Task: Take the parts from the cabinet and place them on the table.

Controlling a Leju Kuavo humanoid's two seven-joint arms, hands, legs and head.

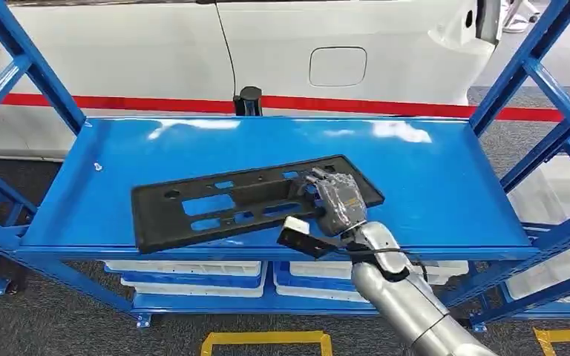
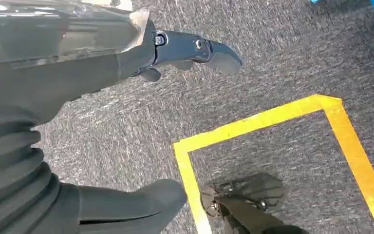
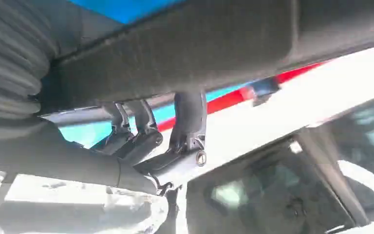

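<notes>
Hand, right [image 1: 335, 203]: mine, fingers curled over the near long edge of the plate [image 1: 223, 202], gripping it. Plate: black, flat, slotted, held above the blue shelf [image 1: 445, 178]; likely light, stiff, apt to tilt when held off-centre. Room: shelf front open, posts [image 1: 523, 70] well aside. Hand, left [image 2: 195, 51]: hangs empty, fingers apart.

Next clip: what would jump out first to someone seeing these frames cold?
The long black plastic panel with cut-out slots, held at a slant above the bright blue shelf, catches the eye first. The right robot hand grips the panel near its right end; the right wrist view shows its fingers hooked over the panel's edge. Behind the rack stands a white car with a red barrier belt strung in front of it.
</notes>
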